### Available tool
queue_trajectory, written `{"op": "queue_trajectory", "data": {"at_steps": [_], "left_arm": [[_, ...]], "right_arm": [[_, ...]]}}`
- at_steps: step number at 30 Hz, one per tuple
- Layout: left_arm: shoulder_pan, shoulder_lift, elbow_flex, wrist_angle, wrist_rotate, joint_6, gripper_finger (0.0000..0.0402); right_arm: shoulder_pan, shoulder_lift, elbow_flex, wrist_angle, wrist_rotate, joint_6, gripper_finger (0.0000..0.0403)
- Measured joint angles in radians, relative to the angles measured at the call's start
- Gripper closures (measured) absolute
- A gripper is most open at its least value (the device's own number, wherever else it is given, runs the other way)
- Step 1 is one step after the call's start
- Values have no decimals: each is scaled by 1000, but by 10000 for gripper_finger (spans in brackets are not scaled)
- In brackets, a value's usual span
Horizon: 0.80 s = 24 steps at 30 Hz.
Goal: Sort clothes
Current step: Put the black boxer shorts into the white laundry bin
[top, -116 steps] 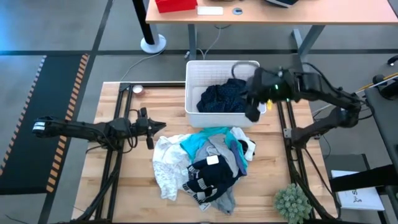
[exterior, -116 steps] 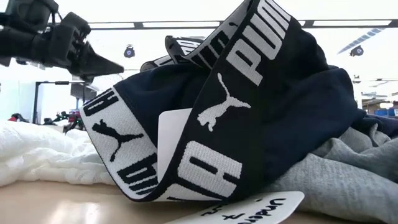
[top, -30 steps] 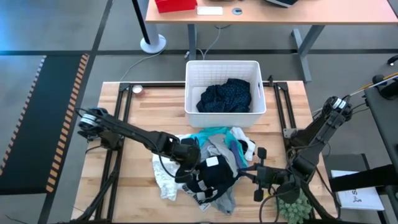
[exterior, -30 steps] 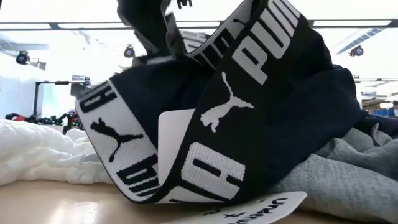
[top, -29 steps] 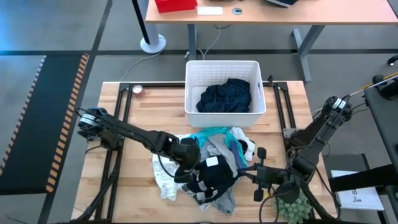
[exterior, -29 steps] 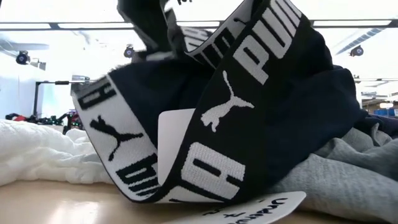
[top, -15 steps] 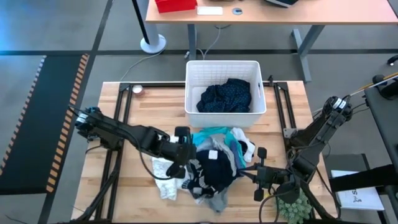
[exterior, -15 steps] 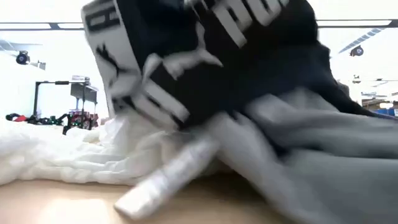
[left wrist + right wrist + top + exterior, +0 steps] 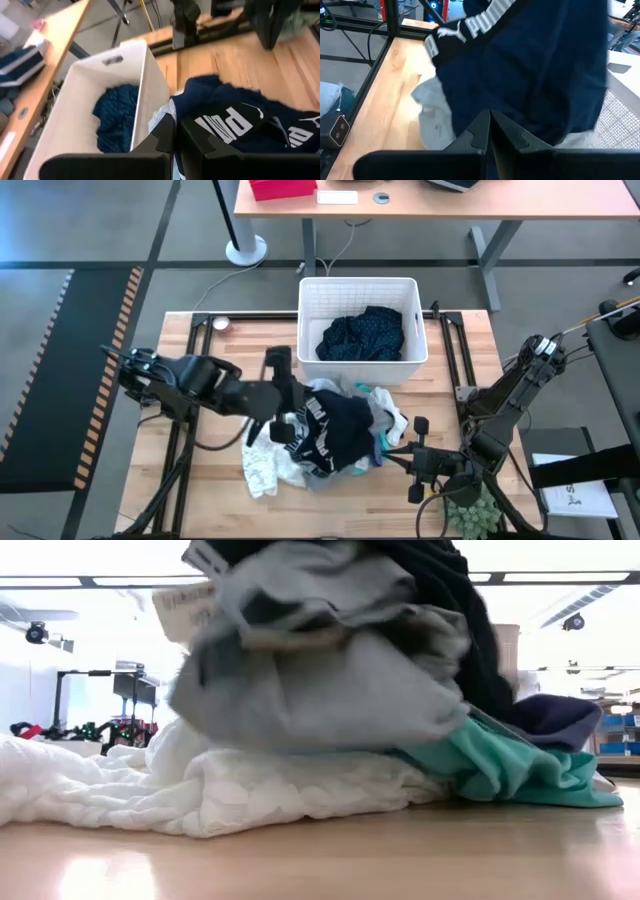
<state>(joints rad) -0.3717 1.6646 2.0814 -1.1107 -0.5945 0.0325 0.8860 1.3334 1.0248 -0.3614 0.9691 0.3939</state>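
Note:
The clothes lie in a pile at the table's middle. My left gripper [image 9: 293,423] is shut on a dark navy garment with a black-and-white lettered waistband [image 9: 335,430], raised above the pile. A grey garment [image 9: 330,680] hangs up with it. Below, a white lacy piece [image 9: 200,790] and a turquoise one [image 9: 500,765] rest on the table. My right gripper [image 9: 388,450] is shut at the pile's right edge, and I cannot tell whether it touches cloth. A dark navy patterned garment [image 9: 362,335] lies in the white bin [image 9: 308,320]. My left gripper pinches the navy garment at an edge [image 9: 186,107] between its two shut fingers, coming from the table's left and slanting down. How many layers it has cannot be told. The garment hangs slack from the fingers, lifted off the pile, its lettered waistband [image 9: 225,122] facing up.
The white bin stands at the table's far middle, just beyond the raised garment. A small green plant [image 9: 470,515] sits at the near right corner. Black frame rails [image 9: 195,380] run along both sides of the wooden table. A desk with a red box [image 9: 283,188] stands beyond.
My left gripper has risen and gone toward the far edge and the bin, tipping up from pointing down. It has drawn the navy garment and the grey one off the pile. The white lacy and turquoise pieces stayed on the table.

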Motion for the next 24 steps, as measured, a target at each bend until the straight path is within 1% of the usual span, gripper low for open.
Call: {"op": "queue_trajectory", "data": {"at_steps": [3,5,7,9,12,16,19,22,24], "left_arm": [[0,-1,35,2,0,7,401],[-1,-2,39,2,0,8,401],[-1,-2,29,2,0,6,401],[-1,-1,8,10,1,4,401],[-2,0,-33,47,4,7,402],[-2,2,-78,91,9,11,402],[-2,2,-93,115,9,12,402],[-2,2,-95,132,10,16,401],[-2,2,-95,136,10,17,401]], "right_arm": [[0,0,0,0,1,12,403],[-3,0,0,4,16,49,402],[-5,0,0,8,37,63,393],[-10,2,0,20,47,59,374],[-26,10,0,88,54,-13,328],[-70,31,1,198,55,-128,249],[-116,50,1,251,54,-162,195],[-162,68,1,268,49,-166,158],[-190,84,1,271,48,-167,144]]}}
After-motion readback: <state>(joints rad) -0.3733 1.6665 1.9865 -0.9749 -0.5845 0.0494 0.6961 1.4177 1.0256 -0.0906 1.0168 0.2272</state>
